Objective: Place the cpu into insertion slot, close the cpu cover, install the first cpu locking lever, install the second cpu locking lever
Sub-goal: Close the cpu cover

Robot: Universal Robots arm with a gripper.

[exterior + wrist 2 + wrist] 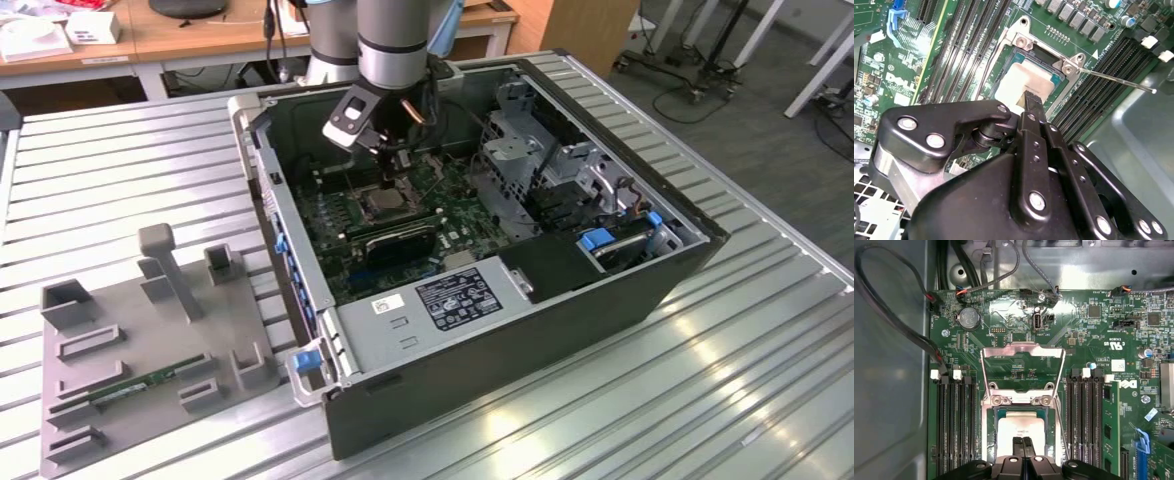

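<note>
The cpu [1021, 426] lies flat in the insertion slot [988, 440], its pale metal top facing up; it is also in the second wrist view as the cpu [1024, 82]. The cpu cover [1022, 347] stands swung open behind its hinge, clear of the chip. A thin locking lever [1116, 81] sticks out free beside the socket. My gripper [1022, 444] is shut, its narrow tips together right over the chip's edge; whether they touch it I cannot tell. In the exterior view the gripper [387, 183] hangs inside the open case above the slot [390, 203].
Long black memory slots [956, 430] flank the socket, one holding a green memory stick [1110, 432]. Cables [904, 320] run along the case wall. A metal drive cage [534, 160] rises on the exterior view's right. A grey fixture tray [134, 340] lies outside the case.
</note>
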